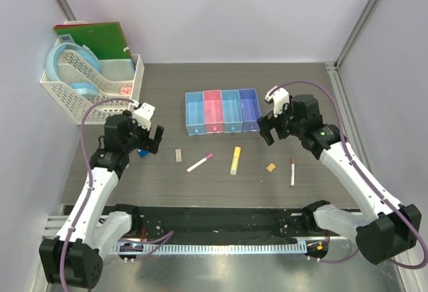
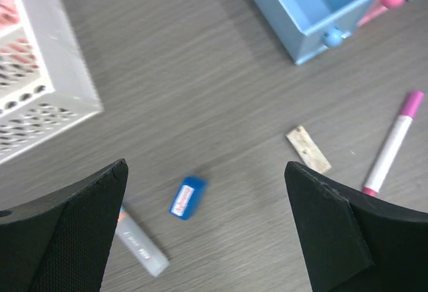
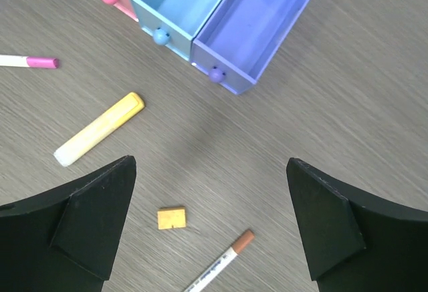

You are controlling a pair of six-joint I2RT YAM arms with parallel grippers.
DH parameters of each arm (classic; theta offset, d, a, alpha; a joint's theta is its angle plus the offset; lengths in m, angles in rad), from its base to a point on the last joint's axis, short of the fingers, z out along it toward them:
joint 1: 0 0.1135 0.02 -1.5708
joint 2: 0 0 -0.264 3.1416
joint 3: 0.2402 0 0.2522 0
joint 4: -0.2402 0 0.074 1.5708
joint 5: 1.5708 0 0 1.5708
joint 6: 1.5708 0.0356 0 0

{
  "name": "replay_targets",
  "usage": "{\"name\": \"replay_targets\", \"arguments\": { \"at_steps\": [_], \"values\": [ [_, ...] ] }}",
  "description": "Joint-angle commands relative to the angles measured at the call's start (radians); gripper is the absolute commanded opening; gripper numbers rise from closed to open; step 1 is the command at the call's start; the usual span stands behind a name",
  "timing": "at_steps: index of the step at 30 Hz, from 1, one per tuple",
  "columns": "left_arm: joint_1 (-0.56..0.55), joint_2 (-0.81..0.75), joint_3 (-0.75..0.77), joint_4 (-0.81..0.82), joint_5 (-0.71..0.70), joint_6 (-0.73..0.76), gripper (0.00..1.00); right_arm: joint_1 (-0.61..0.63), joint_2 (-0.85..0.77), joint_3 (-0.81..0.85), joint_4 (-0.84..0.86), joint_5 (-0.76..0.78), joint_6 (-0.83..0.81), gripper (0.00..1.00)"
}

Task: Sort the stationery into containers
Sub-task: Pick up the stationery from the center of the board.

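Four joined bins stand mid-table: blue (image 1: 195, 113), pink (image 1: 212, 111), light blue (image 1: 231, 110), purple (image 1: 249, 108). In front of them lie a beige eraser (image 1: 178, 155), a pink-ended pen (image 1: 199, 164), a yellow marker (image 1: 235, 160), a tan square eraser (image 1: 271, 168) and a dark-red-ended pen (image 1: 292, 171). My left gripper (image 2: 204, 185) is open and empty above a small blue cube (image 2: 187, 198) and a grey stick (image 2: 140, 245). My right gripper (image 3: 210, 172) is open and empty above the tan eraser (image 3: 172, 218) and the dark-red pen (image 3: 221, 262), in front of the purple bin (image 3: 261, 21).
A white lattice basket (image 1: 90, 81) at the back left holds a green book (image 1: 93, 38) and pale blue rings (image 1: 70, 61); its corner shows in the left wrist view (image 2: 40, 85). Grey walls enclose the table on three sides.
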Motion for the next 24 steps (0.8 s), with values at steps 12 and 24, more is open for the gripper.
{"name": "replay_targets", "arguments": {
  "at_steps": [12,24],
  "values": [
    [-0.005,0.219,-0.056,0.122,0.168,-0.051,1.0,-0.006,0.083,-0.055,0.122,-0.046,0.068,1.0],
    [-0.029,0.196,-0.102,0.162,0.198,-0.066,1.0,-0.006,0.083,-0.061,0.136,-0.003,0.09,1.0]
  ]
}}
